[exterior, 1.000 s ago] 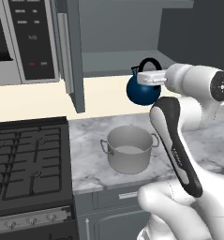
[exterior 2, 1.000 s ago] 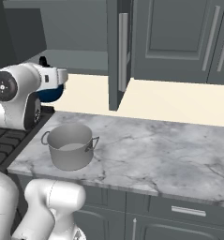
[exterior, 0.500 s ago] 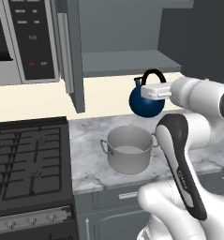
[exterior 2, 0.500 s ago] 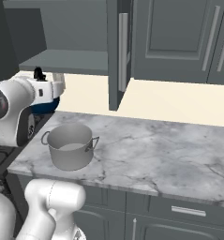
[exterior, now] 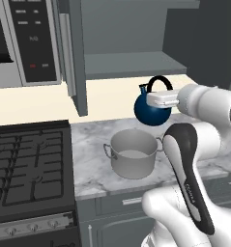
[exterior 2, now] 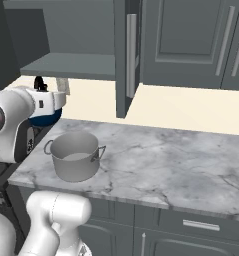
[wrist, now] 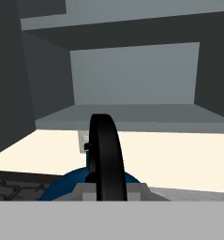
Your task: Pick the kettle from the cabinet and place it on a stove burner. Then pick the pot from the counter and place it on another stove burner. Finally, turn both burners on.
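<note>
I see the big dark grey cabinet [exterior: 131,43] up on the wall with its door swung open. Its grey shelf [exterior: 131,65] has nothing on it that I can see. In the right base view the cabinet [exterior 2: 76,35] sits up at the top left, next to the open door with its long silver handle [exterior 2: 131,55].

To the left of the cabinet hangs the silver and black microwave [exterior: 25,43].

Below is the black stove [exterior: 30,169], with its square grates and a row of silver knobs along the front. Right beside it is the white marble table [exterior: 95,169], and I can see far more of that table [exterior 2: 161,160] from the right base view.

The grey pot [exterior: 133,154] stands on the table near the stove. From the other side the pot [exterior 2: 75,155] stands near the left end of the table.

The blue kettle [exterior: 152,108] is up in the air, behind and above the pot, below the shelf. My jaws [exterior: 155,100] are closed on its black handle [wrist: 105,159]. In the hand view the handle rises straight up in front of me, with the blue kettle [wrist: 62,190] below it. From the right base view I see only a bit of the kettle [exterior 2: 45,119] behind the arm.
</note>
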